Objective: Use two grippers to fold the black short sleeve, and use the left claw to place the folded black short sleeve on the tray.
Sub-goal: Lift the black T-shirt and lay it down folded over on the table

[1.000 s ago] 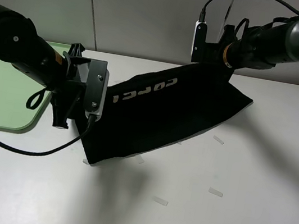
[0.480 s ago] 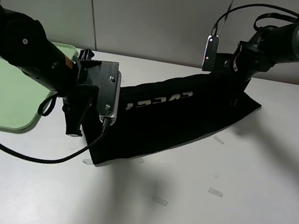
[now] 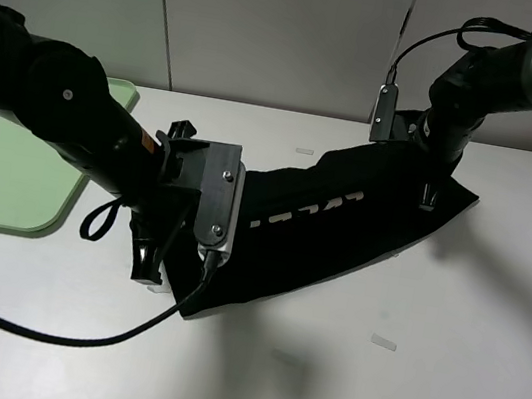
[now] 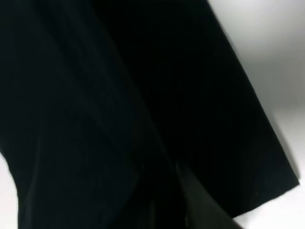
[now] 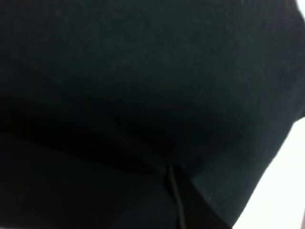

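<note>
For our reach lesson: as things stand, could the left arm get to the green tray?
Probably yes: the left gripper, shut on the black T-shirt, hangs beside the green tray with nothing between, though the right gripper also holds the shirt.

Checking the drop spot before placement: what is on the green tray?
Only bare green surface shows on the tray; the left arm covers its far part, so anything there is hidden.

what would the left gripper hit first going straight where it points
The left gripper points down: likely the black short sleeve at its tips, then the white table beneath; depth unclear.
</note>
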### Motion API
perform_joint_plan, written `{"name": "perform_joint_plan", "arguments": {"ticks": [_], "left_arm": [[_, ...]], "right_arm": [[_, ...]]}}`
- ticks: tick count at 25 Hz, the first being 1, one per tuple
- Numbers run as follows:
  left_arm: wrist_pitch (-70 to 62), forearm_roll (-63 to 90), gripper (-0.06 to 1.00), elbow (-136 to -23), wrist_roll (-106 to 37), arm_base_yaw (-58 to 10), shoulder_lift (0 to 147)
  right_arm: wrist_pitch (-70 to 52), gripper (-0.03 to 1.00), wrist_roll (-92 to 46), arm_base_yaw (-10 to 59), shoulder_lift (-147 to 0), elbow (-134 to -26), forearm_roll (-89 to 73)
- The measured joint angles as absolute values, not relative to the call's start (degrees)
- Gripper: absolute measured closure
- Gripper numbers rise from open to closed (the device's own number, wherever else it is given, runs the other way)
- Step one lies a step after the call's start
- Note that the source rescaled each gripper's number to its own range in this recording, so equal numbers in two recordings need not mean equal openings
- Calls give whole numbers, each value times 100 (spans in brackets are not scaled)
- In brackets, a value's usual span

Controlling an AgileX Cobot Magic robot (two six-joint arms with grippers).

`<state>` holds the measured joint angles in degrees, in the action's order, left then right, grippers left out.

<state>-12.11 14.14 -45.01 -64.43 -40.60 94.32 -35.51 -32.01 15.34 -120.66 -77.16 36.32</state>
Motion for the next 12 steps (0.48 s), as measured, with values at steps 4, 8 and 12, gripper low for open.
{"name": "perform_joint_plan", "arguments": {"ticks": [4,8,12], "left_arm": [[-1237,1420,94,-4501,-6302,-4201,9432],[-1318,1442,94,-4506,-6118,-4202,9432],[-1397,1815,92,-4506,-6037,-4202,9432]], "right_arm": [[-3731,96,-3273,1492,-12049,-7716,3439],[-3863,96,-3621,1465,-12049,-7716,3202],[-3962,96,-4010,1336,-12042,-7640,2891]]}}
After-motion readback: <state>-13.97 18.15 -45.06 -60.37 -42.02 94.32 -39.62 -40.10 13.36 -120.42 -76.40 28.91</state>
